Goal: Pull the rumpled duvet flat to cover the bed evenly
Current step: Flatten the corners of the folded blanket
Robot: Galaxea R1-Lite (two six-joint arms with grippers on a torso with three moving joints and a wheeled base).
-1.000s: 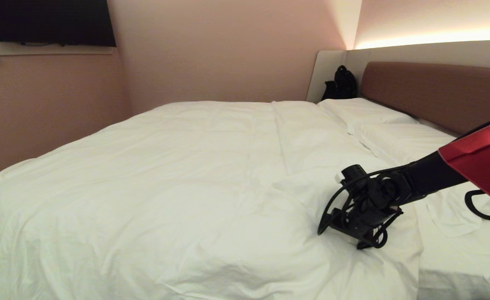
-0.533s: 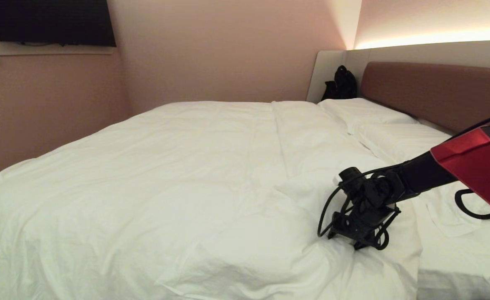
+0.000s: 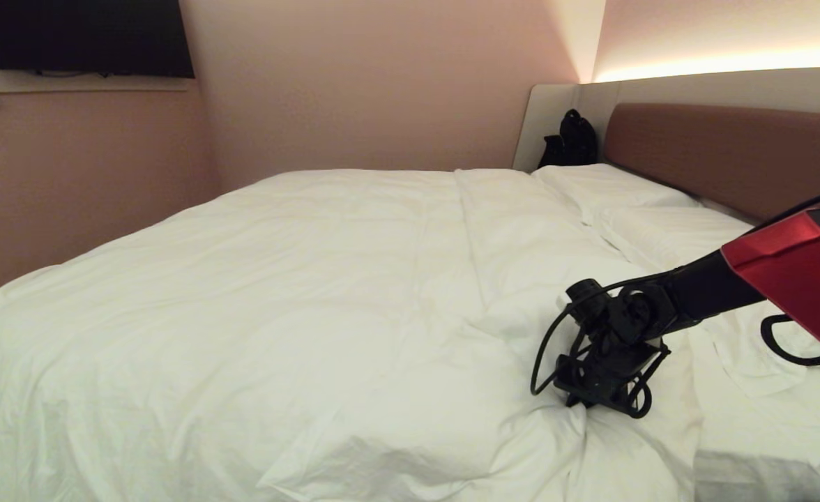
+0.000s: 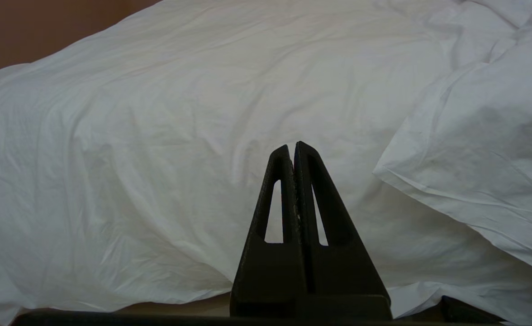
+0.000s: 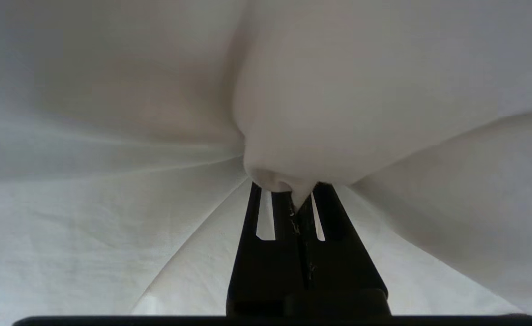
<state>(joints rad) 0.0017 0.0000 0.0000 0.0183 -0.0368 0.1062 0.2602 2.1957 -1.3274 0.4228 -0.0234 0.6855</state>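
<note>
The right gripper [image 3: 581, 399] is pinching a fold of the duvet [image 3: 312, 314], its fingers [image 5: 325, 203] pressed together on the cloth near the bed's [image 3: 738, 481] right side, short of the pillows [image 3: 626, 192]. The duvet is lying rumpled across the bed. The left gripper [image 4: 292, 149] is hanging closed and empty beside the duvet's edge. No writing is showing anywhere.

Puffy white duvet [image 3: 298, 293] spread across most of wide low bed [image 3: 731, 160], softly wrinkled, bunched into a raised fold near the pillow end on the right side, with creases fanning out from a pinched peak [image 5: 288, 181]. Brown padded headboard behind.
</note>
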